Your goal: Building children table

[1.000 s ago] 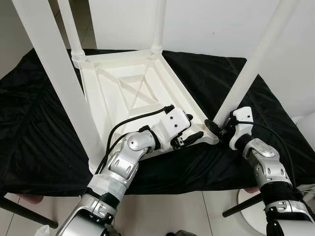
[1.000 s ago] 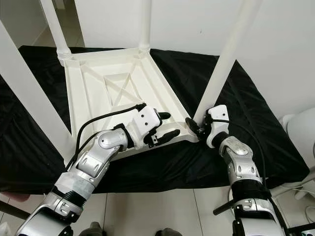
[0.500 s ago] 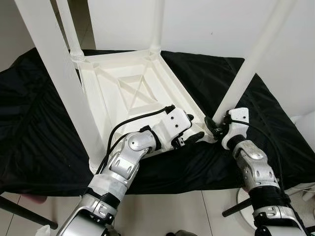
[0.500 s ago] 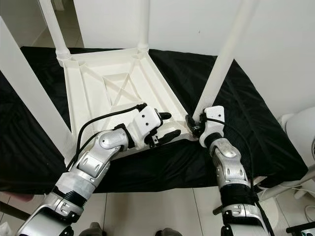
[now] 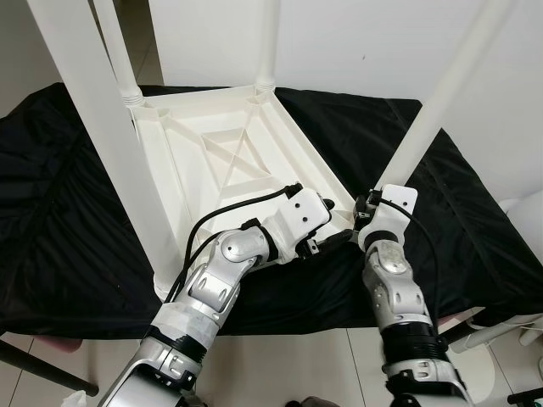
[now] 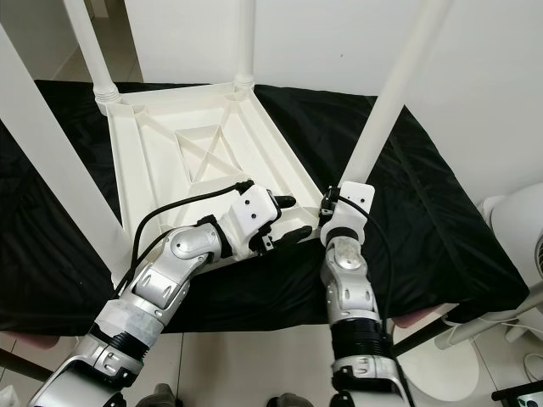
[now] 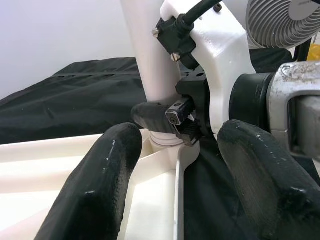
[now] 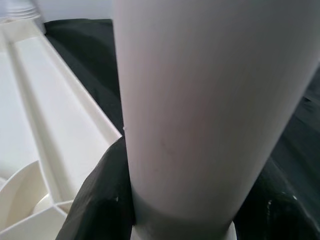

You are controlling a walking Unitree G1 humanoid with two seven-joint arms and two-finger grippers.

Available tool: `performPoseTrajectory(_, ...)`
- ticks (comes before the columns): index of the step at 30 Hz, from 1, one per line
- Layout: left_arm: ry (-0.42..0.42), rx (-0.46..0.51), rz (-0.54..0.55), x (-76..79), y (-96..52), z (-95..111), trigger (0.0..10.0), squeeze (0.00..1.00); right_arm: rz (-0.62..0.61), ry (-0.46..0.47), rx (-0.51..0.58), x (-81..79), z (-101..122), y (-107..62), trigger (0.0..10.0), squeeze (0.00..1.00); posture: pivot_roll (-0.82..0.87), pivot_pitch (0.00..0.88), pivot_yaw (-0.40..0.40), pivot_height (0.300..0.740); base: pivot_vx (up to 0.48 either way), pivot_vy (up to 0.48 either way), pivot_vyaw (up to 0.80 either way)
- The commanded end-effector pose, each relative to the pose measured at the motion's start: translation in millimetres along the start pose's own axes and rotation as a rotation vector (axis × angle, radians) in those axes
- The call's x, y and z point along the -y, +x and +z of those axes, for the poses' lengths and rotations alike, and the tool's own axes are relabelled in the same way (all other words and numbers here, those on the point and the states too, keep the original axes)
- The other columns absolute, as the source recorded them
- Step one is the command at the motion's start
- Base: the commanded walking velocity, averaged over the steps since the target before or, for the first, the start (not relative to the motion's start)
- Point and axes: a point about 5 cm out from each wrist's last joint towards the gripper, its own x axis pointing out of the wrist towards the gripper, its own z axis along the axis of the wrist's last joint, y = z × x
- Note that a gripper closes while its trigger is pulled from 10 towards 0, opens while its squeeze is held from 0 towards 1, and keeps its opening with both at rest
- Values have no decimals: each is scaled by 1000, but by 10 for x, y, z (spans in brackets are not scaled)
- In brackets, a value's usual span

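Observation:
A white plastic children's table (image 5: 212, 161) lies upside down on a black cloth, its legs pointing up. My right gripper (image 5: 365, 214) is shut around the base of the near-right leg (image 5: 433, 110), where the leg meets the table's corner. In the right wrist view the leg (image 8: 200, 100) stands between the two black fingers (image 8: 100, 200). My left gripper (image 6: 293, 218) is open beside that same corner, one finger on each side of the table's rim. The left wrist view looks between its fingers (image 7: 95, 190) at the leg's base (image 7: 150, 50) and the right gripper (image 7: 172, 117).
The black cloth (image 5: 68, 212) covers the whole work surface. The thick near-left leg (image 5: 102, 127) rises close to my left arm, and two more legs stand at the far corners. A white fan (image 6: 517, 229) is at the right, with tiled floor below.
My right arm has swung inward to the left, so its forearm is now straight below the leg. Its gripper stays at the leg's base. The left gripper has hardly moved.

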Motion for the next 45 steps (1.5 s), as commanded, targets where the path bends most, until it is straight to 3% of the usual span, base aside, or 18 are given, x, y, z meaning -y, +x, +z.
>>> performPoseTrajectory(1, -5, 0, 7, 15, 4, 3, 10000, 0, -21, -9, -38, -10, -86, -25, 10000, 0, 55, 0, -57, 740, 0, 0, 0)
performPoseTrajectory(12, 1, -2, 5, 17, 3, 2, 10000, 0, 24, -33, -27, -28, -80, -68, 10000, 0, 57, 0, -62, 740, 0, 0, 0)
performPoseTrajectory(13, 1, -3, 5, 22, 0, 0, 10000, 0, 36, -15, -16, -43, -68, -82, 10000, 1000, 54, 0, -59, 740, 0, 0, 0)
performPoseTrajectory(18, 1, -3, -2, 41, -4, -3, 10000, 0, 91, 45, 45, -67, 3, -149, 10000, 1000, 49, 0, -58, 740, 0, 0, 0)
performPoseTrajectory(21, 2, 1, -6, 47, 6, 4, 10000, 0, 115, 49, 61, 26, 18, -189, 10000, 1000, 42, 0, -59, 740, 0, 0, 0)
performPoseTrajectory(22, 1, 2, -7, 52, 11, 6, 10000, 0, 130, 50, 56, 57, 9, -201, 10000, 204, 40, 0, -62, 740, 0, 0, 0)
performPoseTrajectory(23, 0, 2, -8, 55, 14, 7, 10000, 0, 140, 53, 53, 75, 2, -209, 10000, 0, 40, 0, -62, 740, 0, 0, 0)
performPoseTrajectory(28, 0, 4, -7, 57, 22, 6, 10000, 0, 229, 18, 52, 198, -33, -244, 10000, 0, 38, 0, -66, 740, 0, 0, 0)
performPoseTrajectory(30, 0, 4, -7, 55, 25, 6, 10000, 0, 260, -24, 59, 252, -44, -249, 10000, 0, 38, 0, -67, 740, 0, 0, 0)
performPoseTrajectory(32, 0, 6, -5, 51, 32, 8, 10000, 0, 350, -138, 77, 344, -79, -263, 10000, 0, 37, 0, -67, 740, 0, 0, 0)
performPoseTrajectory(36, 3, 10, -1, 34, 46, 18, 10000, 0, 447, -213, 57, 530, -102, -193, 10000, 0, 36, 0, -68, 740, 0, 0, 0)
performPoseTrajectory(43, 4, 12, -3, 33, 53, 21, 10000, 0, 522, -276, 55, 560, -50, -81, 10000, 0, 36, 0, -65, 740, 0, 0, 0)
performPoseTrajectory(45, 6, 13, -4, 29, 55, 25, 10000, 0, 558, -303, 53, 509, -19, 42, 10000, 0, 38, 0, -63, 740, 0, 0, 0)
